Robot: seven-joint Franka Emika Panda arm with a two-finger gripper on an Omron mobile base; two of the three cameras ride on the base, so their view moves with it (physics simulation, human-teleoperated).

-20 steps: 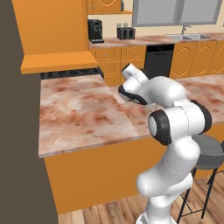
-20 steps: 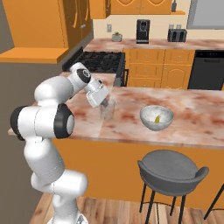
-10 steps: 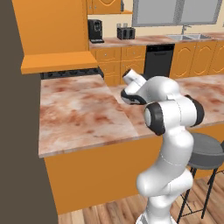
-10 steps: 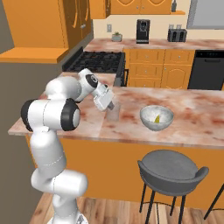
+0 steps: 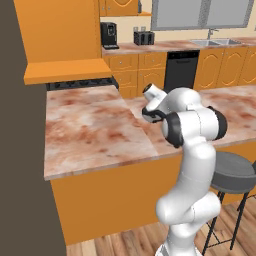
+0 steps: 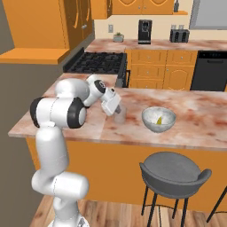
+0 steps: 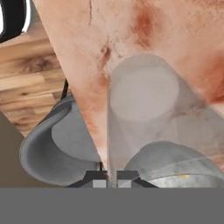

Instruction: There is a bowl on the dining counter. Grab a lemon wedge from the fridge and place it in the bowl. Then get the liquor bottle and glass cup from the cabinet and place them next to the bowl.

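Tool (image 6: 119, 111) clenched on the glass cup (image 6: 119, 115), gripping its rim with the fingers pinched together, so the clear cup hangs at the surface (image 6: 195, 128) just left of the bowl (image 6: 158, 119). A yellow lemon wedge (image 6: 158, 119) lies inside that bowl. 1 grey stool (image 6: 174, 170) stands below the surface edge, near the bowl.

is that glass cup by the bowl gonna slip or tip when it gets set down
The glass cup looks smooth and clear, so it is probably slippery in the shut jaws and likely fragile. It seems empty and thin-walled, so probably light. It is taller than wide with a flat base, so it should stand on the level marble counter, though a sideways nudge near the bowl might tip it.
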